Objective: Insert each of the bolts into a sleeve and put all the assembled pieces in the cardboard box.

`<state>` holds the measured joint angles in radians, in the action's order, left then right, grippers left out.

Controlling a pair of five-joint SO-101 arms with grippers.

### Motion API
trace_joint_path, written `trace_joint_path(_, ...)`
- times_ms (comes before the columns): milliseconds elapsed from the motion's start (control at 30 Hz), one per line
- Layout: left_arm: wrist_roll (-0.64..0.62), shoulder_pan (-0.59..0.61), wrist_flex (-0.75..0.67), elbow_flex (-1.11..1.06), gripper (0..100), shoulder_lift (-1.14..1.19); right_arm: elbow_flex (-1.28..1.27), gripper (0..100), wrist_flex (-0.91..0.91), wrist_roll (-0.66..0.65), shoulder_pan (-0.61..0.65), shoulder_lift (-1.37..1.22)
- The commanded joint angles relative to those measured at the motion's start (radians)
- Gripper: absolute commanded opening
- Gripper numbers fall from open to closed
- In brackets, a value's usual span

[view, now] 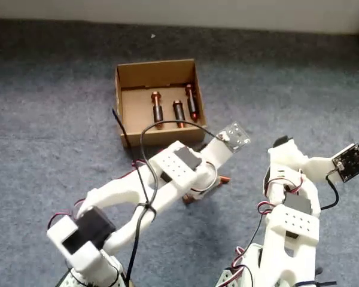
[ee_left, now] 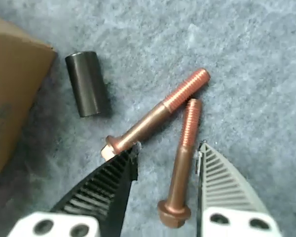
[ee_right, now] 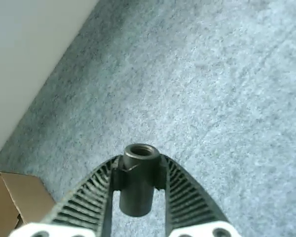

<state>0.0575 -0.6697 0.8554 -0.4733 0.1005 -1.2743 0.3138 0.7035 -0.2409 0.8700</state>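
- While the left end effector (ee_left: 168, 146) hangs low over the grey carpet-covered tabletop (ee_left: 246, 59), its two ribbed black fingers (ee_left: 113, 182) are spread wide apart and hold nothing.
- Between those fingers lies a long copper-coloured metal bolt (ee_left: 180, 168), with its flanged head toward the wrist camera and its threaded end pointing away.
- A second copper-coloured metal bolt (ee_left: 158, 111) lies slantwise across the far end of the first. Its head sits just beside the tip of one finger. Its threaded part meets the first bolt's tip, touching or nearly so.
- A short black cylindrical metal sleeve (ee_left: 86, 84) lies on its side near the second bolt but apart from it. It is between that bolt and a corner of the open brown cardboard box (ee_left: 10, 89).
- The right end effector (ee_right: 139, 163) is closed on another dark cylindrical sleeve (ee_right: 138, 185). Both ribbed fingers pinch it above the tabletop, with its open bore facing the wrist camera.
- In the high view, the cardboard box (view: 157, 70) stands on the tabletop beyond the arms.
- Three assembled pieces lie side by side on the box floor (view: 157, 109) (view: 179, 112) (view: 192, 103), each a copper bolt through a dark sleeve.
- The left arm (view: 167, 179) stretches to a spot just in front of the box, and the right arm (view: 293, 197) is off to the side, apart from the box.
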Motion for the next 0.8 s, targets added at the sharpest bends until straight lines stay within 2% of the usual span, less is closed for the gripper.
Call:
trace_joint_path(0,-0.009,-0.033,-0.015,0.128,21,0.093,0.018,0.4,-0.024,0.008,-0.012,0.033)
trace_joint_path(200,-0.009,-0.038,-0.014,0.223,21,0.183,0.018,0.4,-0.022,0.005,-0.012,0.033)
trace_joint_path(267,-0.009,-0.041,0.003,0.249,18,0.202,0.018,0.4,-0.022,0.005,-0.012,0.033)
trace_joint_path(400,-0.005,-0.070,0.069,0.314,11,0.251,0.018,0.4,-0.022,0.005,-0.012,0.033)
trace_joint_path(767,-0.003,-0.077,0.288,0.438,11,0.328,0.016,0.4,-0.021,0.005,-0.012,0.033)
